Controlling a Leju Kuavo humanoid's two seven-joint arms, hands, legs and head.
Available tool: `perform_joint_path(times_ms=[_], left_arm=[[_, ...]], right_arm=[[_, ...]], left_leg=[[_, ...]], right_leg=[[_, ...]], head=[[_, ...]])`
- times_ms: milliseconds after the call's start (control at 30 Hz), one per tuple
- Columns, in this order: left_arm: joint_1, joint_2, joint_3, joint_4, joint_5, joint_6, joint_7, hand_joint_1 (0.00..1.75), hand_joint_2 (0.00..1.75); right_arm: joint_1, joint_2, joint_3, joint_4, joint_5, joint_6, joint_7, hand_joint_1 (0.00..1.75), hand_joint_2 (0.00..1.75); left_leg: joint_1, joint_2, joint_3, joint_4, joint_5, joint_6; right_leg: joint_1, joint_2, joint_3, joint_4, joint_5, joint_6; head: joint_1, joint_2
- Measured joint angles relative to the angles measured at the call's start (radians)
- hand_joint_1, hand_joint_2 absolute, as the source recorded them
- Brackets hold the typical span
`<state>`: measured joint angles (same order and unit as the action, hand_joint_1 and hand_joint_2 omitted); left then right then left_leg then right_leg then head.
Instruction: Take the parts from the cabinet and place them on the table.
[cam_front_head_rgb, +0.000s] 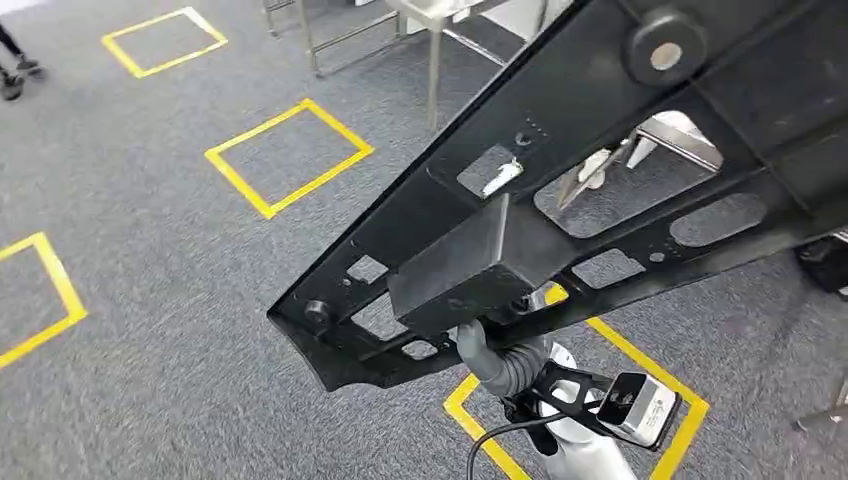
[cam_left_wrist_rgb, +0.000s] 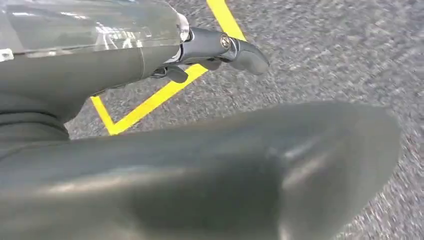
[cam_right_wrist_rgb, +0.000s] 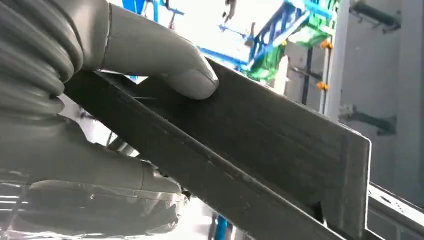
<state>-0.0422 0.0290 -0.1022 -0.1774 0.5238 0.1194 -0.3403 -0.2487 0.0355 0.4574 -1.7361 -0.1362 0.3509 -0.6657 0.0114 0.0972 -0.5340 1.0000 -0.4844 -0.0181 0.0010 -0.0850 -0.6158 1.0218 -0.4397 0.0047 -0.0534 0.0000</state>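
One black part (cam_front_head_rgb: 560, 190) sits gripped in the right hand (cam_right_wrist_rgb: 95, 100).

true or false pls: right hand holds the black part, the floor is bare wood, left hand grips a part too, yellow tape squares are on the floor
1. The right hand holds the black part: true.
2. The floor is bare wood: false, it is grey carpet.
3. The left hand grips a part too: false, nothing is in it; it hangs over the carpet.
4. Yellow tape squares are on the floor: true.
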Motion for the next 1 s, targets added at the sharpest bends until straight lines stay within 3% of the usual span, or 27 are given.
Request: perform_joint_path(times_ms=[100, 133, 167, 200, 267, 300, 333, 367, 400, 433, 467, 500, 600, 633, 667, 700, 767, 800, 833, 867, 900, 933, 967, 1000], left_arm=[[-0.005, 0.0, 0.0, 0.0, -0.003, 0.002, 0.002, 0.0, 0.0], [-0.008, 0.0, 0.0, 0.0, -0.003, 0.002, 0.003, 0.0, 0.0], [-0.009, 0.0, 0.0, 0.0, -0.004, 0.002, 0.004, 0.0, 0.0], [-0.008, 0.0, 0.0, 0.0, -0.004, 0.002, 0.005, 0.0, 0.0], [-0.006, 0.0, 0.0, 0.0, -0.004, 0.002, 0.006, 0.0, 0.0], [-0.006, 0.0, 0.0, 0.0, -0.004, 0.002, 0.008, 0.0, 0.0], [-0.005, 0.0, 0.0, 0.0, -0.004, 0.002, 0.01, 0.0, 0.0], [-0.004, 0.0, -0.001, 0.0, -0.003, 0.002, 0.011, 0.0, 0.0], [-0.005, 0.0, -0.001, 0.0, -0.003, 0.002, 0.011, 0.0, 0.0], [-0.006, 0.0, -0.001, 0.0, -0.003, 0.002, 0.011, 0.0, 0.0], [-0.006, 0.002, -0.001, 0.0, -0.003, 0.002, 0.012, 0.0, 0.0], [-0.004, 0.001, -0.001, 0.0, -0.003, 0.002, 0.011, 0.0, 0.0], [-0.015, 0.001, -0.001, 0.0, -0.002, 0.0, 0.011, 0.0, 0.0], [-0.014, -0.004, -0.001, 0.0, -0.002, -0.002, 0.011, 0.0, 0.0], [-0.013, -0.003, -0.001, 0.0, -0.003, -0.003, 0.01, 0.0, 0.0], [-0.012, -0.003, -0.001, 0.0, -0.003, -0.004, 0.009, 0.0, 0.0], [-0.006, -0.003, -0.001, 0.0, -0.003, -0.007, 0.008, 0.0, 0.0], [-0.005, -0.003, -0.001, 0.0, -0.002, -0.008, 0.008, 0.0, 0.0], [-0.005, -0.003, -0.001, 0.0, -0.002, -0.009, 0.008, 0.0, 0.0], [-0.005, -0.004, -0.001, 0.0, -0.002, -0.01, 0.008, 0.0, 0.0], [-0.007, -0.005, -0.001, 0.0, -0.002, -0.01, 0.008, 0.0, 0.0], [-0.008, -0.006, -0.001, 0.0, -0.003, -0.011, 0.008, 0.0, 0.0], [-0.009, -0.007, -0.001, 0.0, -0.003, -0.011, 0.006, 0.0, 0.0], [-0.009, -0.007, -0.001, 0.0, -0.003, -0.011, 0.005, 0.0, 0.0]], right_arm=[[-0.003, 0.0, 0.0, -0.001, 0.0, -0.006, 0.0, 1.75, 1.75], [-0.004, 0.0, 0.001, -0.001, 0.0, -0.007, 0.0, 1.75, 1.75], [-0.013, 0.0, 0.002, 0.0, -0.001, -0.007, 0.0, 1.75, 1.75], [-0.019, 0.003, 0.005, 0.0, -0.001, -0.008, 0.0, 1.75, 1.75], [-0.02, 0.004, 0.009, 0.0, -0.001, -0.011, 0.0, 1.75, 1.75], [-0.02, 0.004, 0.01, 0.003, -0.001, -0.012, 0.0, 1.75, 1.75], [-0.02, 0.004, 0.011, 0.006, -0.002, -0.014, 0.0, 1.75, 1.75], [-0.021, 0.004, 0.012, 0.007, -0.002, -0.016, 0.0, 1.75, 1.75], [-0.021, 0.004, 0.013, 0.008, -0.002, -0.018, 0.001, 1.75, 1.75], [-0.022, 0.004, 0.014, 0.008, -0.002, -0.019, 0.0, 1.75, 1.75], [-0.023, 0.005, 0.017, 0.008, -0.002, -0.019, 0.001, 1.75, 1.75], [-0.025, 0.005, 0.019, 0.008, -0.002, -0.019, 0.0, 1.75, 1.75], [-0.022, 0.005, 0.021, 0.008, -0.002, -0.02, 0.001, 1.75, 1.75], [-0.021, 0.005, 0.021, 0.008, -0.002, -0.02, 0.0, 1.75, 1.75], [-0.024, 0.004, 0.021, 0.007, -0.002, -0.02, 0.0, 1.75, 1.75], [-0.025, 0.004, 0.022, 0.008, 0.0, -0.02, 0.0, 1.75, 1.75], [-0.021, 0.003, 0.023, 0.008, 0.0, -0.02, 0.0, 1.75, 1.75], [-0.02, 0.003, 0.023, 0.008, -0.001, -0.02, 0.0, 1.75, 1.75], [-0.02, 0.003, 0.023, 0.01, -0.001, -0.02, 0.001, 1.75, 1.75], [-0.02, 0.002, 0.023, 0.01, -0.001, -0.02, 0.0, 1.75, 1.75], [-0.02, 0.002, 0.023, 0.011, -0.001, -0.02, 0.001, 1.75, 1.75], [-0.021, 0.002, 0.023, 0.011, -0.001, -0.019, 0.001, 1.75, 1.75], [-0.024, 0.002, 0.024, 0.011, -0.001, -0.019, 0.0, 1.75, 1.75], [-0.029, 0.002, 0.024, 0.011, -0.001, -0.018, 0.0, 1.75, 1.75]], left_leg=[[0.002, 0.038, 0.014, -0.004, -0.008, -0.017], [0.01, 0.006, 0.014, 0.004, -0.019, -0.026], [0.011, -0.045, 0.002, 0.037, -0.043, -0.026], [0.012, -0.072, -0.032, 0.108, -0.082, -0.026], [0.01, -0.086, -0.113, 0.266, -0.145, -0.027], [0.01, -0.087, -0.14, 0.309, -0.146, -0.027], [0.01, -0.087, -0.143, 0.3, -0.122, -0.024], [0.01, -0.089, -0.126, 0.248, -0.08, -0.02], [0.01, -0.095, -0.097, 0.17, -0.031, -0.015], [0.01, -0.117, -0.063, 0.084, 0.015, -0.009], [0.01, -0.171, -0.041, 0.034, 0.018, 0.001], [0.01, -0.174, -0.033, 0.012, 0.015, 0.002], [0.001, -0.149, -0.027, 0.008, 0.018, 0.015], [0.014, -0.133, -0.021, -0.007, 0.027, 0.021], [0.012, -0.119, -0.016, -0.014, 0.029, 0.027], [0.011, -0.109, -0.016, -0.015, 0.029, 0.032], [0.009, -0.082, -0.016, -0.014, 0.028, 0.032], [0.009, -0.069, -0.017, -0.013, 0.026, 0.032], [0.009, -0.056, -0.017, -0.013, 0.025, 0.031], [0.009, -0.045, -0.016, -0.012, 0.023, 0.029], [0.009, -0.033, -0.014, -0.011, 0.02, 0.027], [0.009, -0.024, -0.01, -0.009, 0.017, 0.023], [0.007, -0.014, -0.007, -0.008, 0.014, 0.017], [-0.001, -0.006, -0.008, 0.0, 0.006, 0.008]], right_leg=[[0.003, 0.041, -0.002, -0.003, -0.002, -0.017], [-0.005, 0.053, 0.005, -0.009, 0.003, -0.024], [-0.006, 0.063, 0.006, -0.01, 0.003, -0.028], [-0.005, 0.073, 0.006, -0.01, 0.004, -0.036], [-0.001, 0.101, 0.006, -0.009, 0.003, -0.04], [0.001, 0.116, 0.006, -0.008, 0.003, -0.041], [0.002, 0.133, 0.008, -0.007, 0.003, -0.041], [0.004, 0.15, 0.008, -0.006, 0.002, -0.041], [0.004, 0.164, 0.009, -0.004, 0.002, -0.04], [0.005, 0.176, 0.01, -0.002, 0.001, -0.038], [0.001, 0.185, 0.008, -0.001, 0.0, -0.036], [0.004, 0.2, 0.001, 0.004, 0.001, -0.028], [-0.006, 0.228, -0.001, -0.008, 0.011, -0.004], [0.0, 0.22, 0.0, -0.005, 0.008, -0.001], [0.005, 0.158, -0.01, 0.019, -0.013, 0.004], [0.002, 0.126, -0.04, 0.077, -0.049, 0.008], [-0.006, 0.099, -0.119, 0.239, -0.118, 0.016], [-0.009, 0.095, -0.146, 0.291, -0.128, 0.02], [-0.012, 0.092, -0.148, 0.292, -0.116, 0.023], [-0.015, 0.088, -0.128, 0.252, -0.087, 0.024], [-0.016, 0.079, -0.087, 0.174, -0.047, 0.024], [-0.015, 0.056, -0.035, 0.081, -0.007, 0.021], [-0.012, 0.014, 0.006, 0.012, 0.009, 0.016], [-0.001, 0.012, 0.009, -0.008, 0.0, 0.008]], head=[[0.0, 0.0], [0.0, 0.0], [0.0, 0.0], [0.0, 0.0], [0.0, 0.0], [0.0, 0.0], [0.0, 0.0], [0.0, 0.0], [0.0, 0.0], [0.0, 0.0], [0.0, 0.0], [0.0, 0.0], [0.0, 0.0], [0.0, 0.0], [0.0, 0.0], [0.0, 0.0], [0.0, 0.0], [0.0, 0.0], [0.0, 0.0], [0.0, 0.0], [0.0, 0.0], [0.0, 0.0], [0.0, 0.0], [0.0, 0.0]])
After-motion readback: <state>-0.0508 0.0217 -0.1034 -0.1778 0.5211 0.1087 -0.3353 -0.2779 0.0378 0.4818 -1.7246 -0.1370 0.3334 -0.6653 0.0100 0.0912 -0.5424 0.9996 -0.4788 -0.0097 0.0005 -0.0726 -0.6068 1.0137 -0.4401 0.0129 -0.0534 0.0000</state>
